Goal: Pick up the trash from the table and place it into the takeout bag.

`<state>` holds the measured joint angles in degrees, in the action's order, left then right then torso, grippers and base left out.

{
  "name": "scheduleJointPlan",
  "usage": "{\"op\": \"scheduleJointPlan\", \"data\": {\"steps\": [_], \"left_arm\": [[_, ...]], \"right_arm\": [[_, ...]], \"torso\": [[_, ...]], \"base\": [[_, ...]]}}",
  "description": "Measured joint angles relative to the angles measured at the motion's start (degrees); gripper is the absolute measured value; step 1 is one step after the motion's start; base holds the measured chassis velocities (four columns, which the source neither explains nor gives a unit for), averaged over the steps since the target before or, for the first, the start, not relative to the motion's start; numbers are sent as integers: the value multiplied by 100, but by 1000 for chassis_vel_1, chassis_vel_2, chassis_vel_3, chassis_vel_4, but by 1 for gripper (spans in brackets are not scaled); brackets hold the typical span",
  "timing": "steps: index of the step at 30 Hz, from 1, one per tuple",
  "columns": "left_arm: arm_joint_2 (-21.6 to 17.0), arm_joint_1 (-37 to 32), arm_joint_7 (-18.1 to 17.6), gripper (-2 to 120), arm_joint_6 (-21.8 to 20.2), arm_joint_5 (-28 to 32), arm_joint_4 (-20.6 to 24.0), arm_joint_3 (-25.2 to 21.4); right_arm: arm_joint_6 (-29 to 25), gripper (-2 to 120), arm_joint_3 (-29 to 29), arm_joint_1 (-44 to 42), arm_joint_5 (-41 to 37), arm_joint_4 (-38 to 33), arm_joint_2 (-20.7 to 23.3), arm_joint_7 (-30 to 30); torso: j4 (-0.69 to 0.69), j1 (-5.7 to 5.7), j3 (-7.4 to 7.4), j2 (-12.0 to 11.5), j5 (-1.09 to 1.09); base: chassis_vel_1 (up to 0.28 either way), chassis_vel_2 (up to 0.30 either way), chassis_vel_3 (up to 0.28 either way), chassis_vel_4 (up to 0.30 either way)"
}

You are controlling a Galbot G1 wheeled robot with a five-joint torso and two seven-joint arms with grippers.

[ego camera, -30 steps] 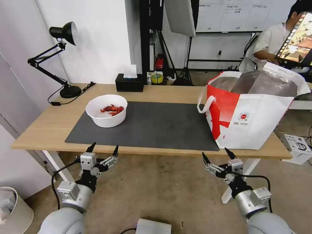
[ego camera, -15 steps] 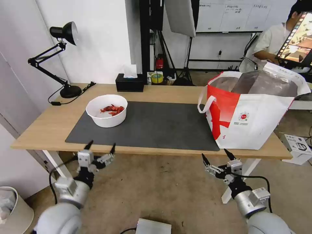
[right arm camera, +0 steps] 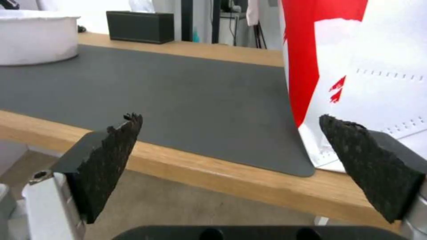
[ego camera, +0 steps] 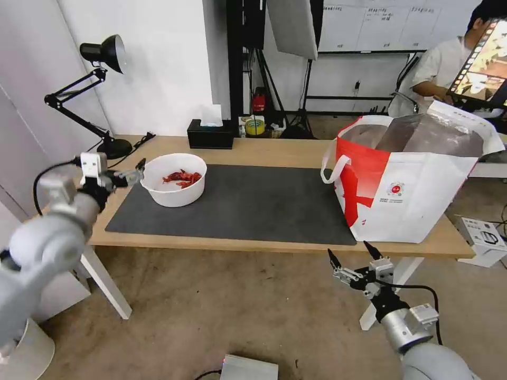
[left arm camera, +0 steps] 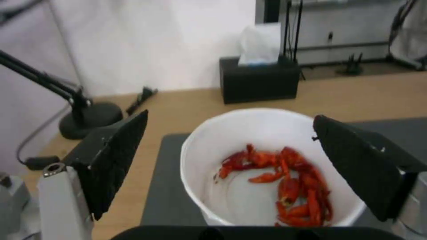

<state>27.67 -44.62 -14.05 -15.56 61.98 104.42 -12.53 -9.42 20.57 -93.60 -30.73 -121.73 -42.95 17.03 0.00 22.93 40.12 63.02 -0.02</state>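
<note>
A white bowl of red shells [ego camera: 173,179] [left arm camera: 267,166], the trash in view, sits on the left end of the dark grey mat [ego camera: 253,206] on the light-wood table [ego camera: 274,150]. My left gripper [ego camera: 117,171] [left arm camera: 231,116] hovers open just left of the bowl above rim height, pointing at it; its black fingers [left arm camera: 120,156] are apart from the bowl. The white-and-red takeout bag [ego camera: 412,179] [right arm camera: 356,50] stands open on the table's right end. Below the front edge, near the bag, my right gripper [ego camera: 353,253] [right arm camera: 230,117] is open and holds nothing.
A black desk lamp [ego camera: 100,53] stands at the back left corner, its cable running along the table. A black tissue box [ego camera: 211,134] sits at the back, behind the bowl. A white bin [ego camera: 31,348] is on the floor at the left, and a small box [ego camera: 486,237] on the floor at the right.
My left arm has swung up from below the table's front edge and out to the left, bringing its gripper beside the bowl. The right arm, bowl and bag have not moved.
</note>
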Motion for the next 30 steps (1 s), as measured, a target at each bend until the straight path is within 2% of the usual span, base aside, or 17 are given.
{"op": "scheduleJointPlan", "data": {"steps": [3, 4, 6, 7, 9, 10, 12, 13, 14, 17, 18, 20, 21, 24, 30], "left_arm": [[-58, 796, 216, 100, -289, 283, -586, 794], [-58, 796, 216, 100, -289, 283, -586, 794], [12, 1330, 345, 100, -541, 399, -998, 1339], [12, 1330, 345, 100, -541, 399, -998, 1339], [180, 1922, 593, 100, -866, 412, -1457, 1842], [180, 1922, 593, 100, -866, 412, -1457, 1842], [336, 2382, 713, 100, -1291, 431, -1759, 2133], [336, 2382, 713, 100, -1291, 431, -1759, 2133], [426, 2614, 753, 100, -1565, 464, -1921, 2264], [557, 2935, 760, 100, -1985, 479, -2182, 2465], [557, 2935, 760, 100, -1985, 479, -2182, 2465], [780, 3432, 618, 100, -2566, 508, -2641, 2843], [780, 3432, 618, 100, -2566, 508, -2641, 2843], [1072, 4197, 434, 100, -2731, 575, -3322, 3478], [1274, 4408, 349, 100, -2717, 582, -3712, 3692]], "right_arm": [[2, 100, 0, 1, -2, -1, 0, 1], [2, 100, 0, 1, -2, -1, 0, 1], [2, 100, 1, 2, -4, -1, 1, 1], [2, 100, 1, 2, -4, -1, 1, 1], [4, 100, 1, 3, -5, -2, 2, 2], [4, 100, 1, 3, -5, -2, 2, 2], [4, 100, 1, 4, -6, -3, 2, 2], [4, 100, 1, 4, -6, -3, 2, 2], [5, 100, 1, 4, -6, -3, 2, 3], [5, 100, 1, 5, -6, -4, 2, 2], [5, 100, 1, 5, -6, -4, 2, 2], [5, 100, 1, 5, -6, -6, 2, 2], [5, 100, 1, 5, -6, -6, 2, 2], [5, 100, 1, 5, -7, -7, 2, 2], [5, 100, 1, 6, -7, -7, 2, 3]], "torso": [[1, 0, 0, 0, 0], [1, 0, 0, 0, 0], [1, 0, 0, 0, 1], [1, 0, 0, 0, 1], [1, 0, 0, 0, 0], [1, 0, 0, 0, 0], [0, 0, -1, 0, 3], [0, 0, -1, 0, 3], [0, 0, -1, 0, 3], [0, -1, -1, 0, 3], [0, -1, -1, 0, 3], [0, 0, -1, 0, 0], [0, 0, -1, 0, 0], [0, -1, -1, 0, 3], [0, -1, -1, 0, 3]], "base": [[0, 0, 0, 0], [0, 0, 0, 0], [0, 0, 0, 0], [0, 0, 0, 0], [0, 0, 0, 0], [0, 0, 0, 0], [0, 0, 0, 0], [0, 0, 0, 0], [0, 0, 0, 0], [0, 0, 0, 0], [0, 0, 0, 0], [0, 0, 0, 0], [0, 0, 0, 0], [0, 0, 0, 0], [0, 0, 0, 0]]}}
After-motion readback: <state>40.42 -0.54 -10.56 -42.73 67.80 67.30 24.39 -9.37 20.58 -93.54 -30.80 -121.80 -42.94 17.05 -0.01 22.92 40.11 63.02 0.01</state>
